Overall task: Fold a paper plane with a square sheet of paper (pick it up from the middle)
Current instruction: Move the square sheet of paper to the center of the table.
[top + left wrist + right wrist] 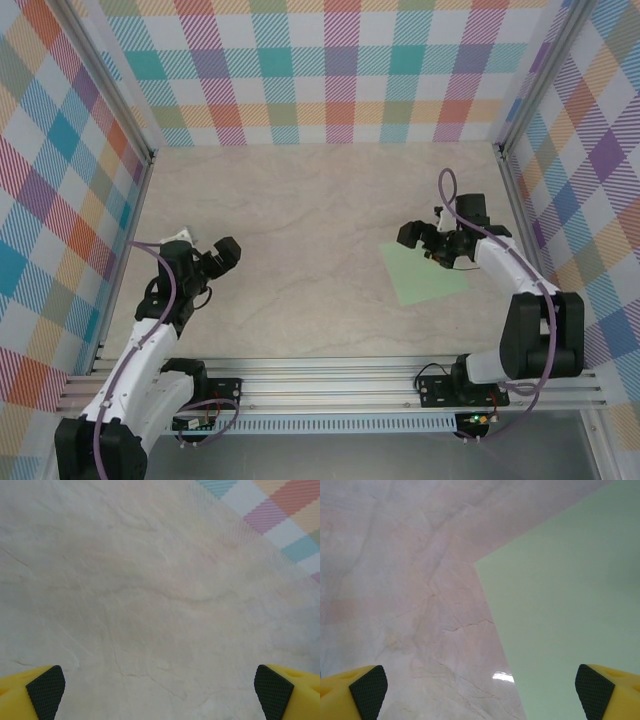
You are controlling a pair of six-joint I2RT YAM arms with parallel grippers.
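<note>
The square sheet of paper, pale mint-green, lies flat and unfolded on the table right of centre, with no plane shape to it. My right gripper hovers over the sheet's far edge. In the right wrist view the sheet covers the right half, one corner pointing up-left. The right gripper is open wide, its black pads far apart with nothing between them. My left gripper is off to the left, well away from the paper. It stands open above bare table, pads empty.
The beige marbled table is enclosed by checked walls at the back and both sides. An aluminium rail carrying the arm bases runs along the near edge. Bare table lies between the two grippers.
</note>
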